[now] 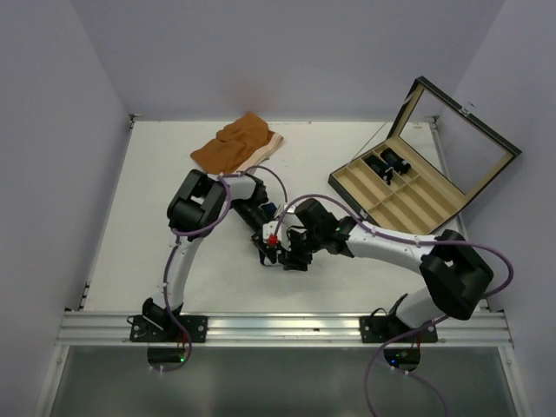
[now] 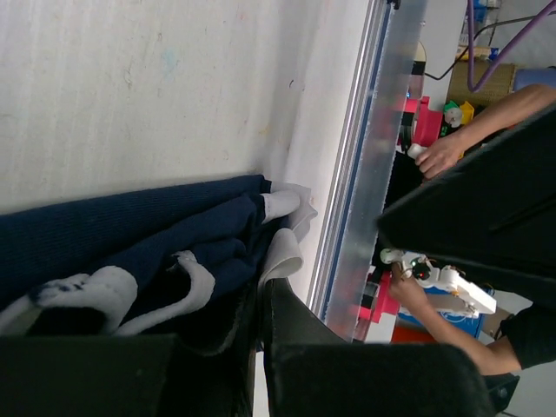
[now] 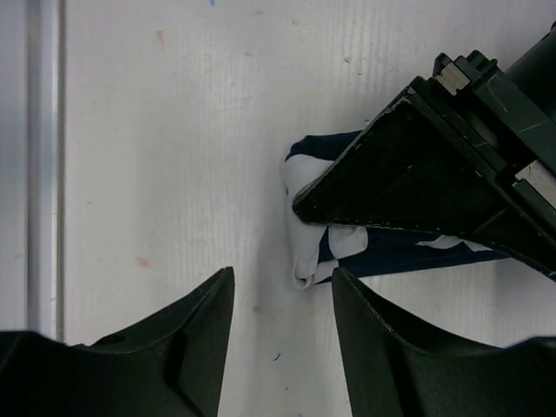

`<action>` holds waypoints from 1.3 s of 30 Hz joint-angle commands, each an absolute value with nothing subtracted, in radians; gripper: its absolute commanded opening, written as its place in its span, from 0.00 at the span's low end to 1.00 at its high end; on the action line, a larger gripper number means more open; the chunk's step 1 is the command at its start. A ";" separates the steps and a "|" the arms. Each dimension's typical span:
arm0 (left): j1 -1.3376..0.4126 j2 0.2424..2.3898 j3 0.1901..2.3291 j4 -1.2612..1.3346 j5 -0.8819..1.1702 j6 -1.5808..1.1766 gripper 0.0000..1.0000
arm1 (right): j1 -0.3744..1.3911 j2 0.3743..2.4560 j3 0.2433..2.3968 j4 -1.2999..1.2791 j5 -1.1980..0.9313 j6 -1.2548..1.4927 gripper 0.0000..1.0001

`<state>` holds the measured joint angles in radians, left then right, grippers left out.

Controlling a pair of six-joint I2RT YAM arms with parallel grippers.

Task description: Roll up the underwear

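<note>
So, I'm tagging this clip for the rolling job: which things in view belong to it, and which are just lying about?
Part of the job: underwear, pinched in the left tool; right tool, open, close by.
Lying about: orange shorts at the back; open box on the right, dark items inside.

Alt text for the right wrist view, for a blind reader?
The left gripper, a black wedge from the frame's right side, sits over bunched navy underwear with white trim on a white table. The right gripper, open, fills the bottom edge.
</note>
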<state>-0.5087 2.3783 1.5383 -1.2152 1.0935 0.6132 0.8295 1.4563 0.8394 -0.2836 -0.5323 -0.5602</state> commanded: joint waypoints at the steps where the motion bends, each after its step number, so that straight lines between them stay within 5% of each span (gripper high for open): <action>1: -0.499 2.427 1.514 -1.059 0.891 0.661 0.06 | 0.857 1.528 0.831 -0.049 -0.400 -0.607 0.53; 11: -0.495 2.418 1.477 -1.006 0.902 0.624 0.08 | 0.884 1.631 0.836 0.005 -0.428 -0.655 0.48; 15: -0.489 2.416 1.473 -0.989 0.908 0.611 0.10 | 0.882 1.663 0.845 -0.069 -0.492 -0.695 0.38; 22: -0.469 2.376 1.428 -0.951 0.899 0.580 0.13 | 0.884 1.727 0.902 -0.175 -0.591 -0.693 0.43; 29: -0.451 2.275 1.364 -0.908 0.922 0.568 0.24 | 0.882 1.813 0.963 -0.193 -0.583 -0.651 0.04; 39: -0.235 1.682 1.066 -0.465 0.950 0.306 0.38 | 0.825 1.913 1.086 -0.281 -0.794 -0.519 0.00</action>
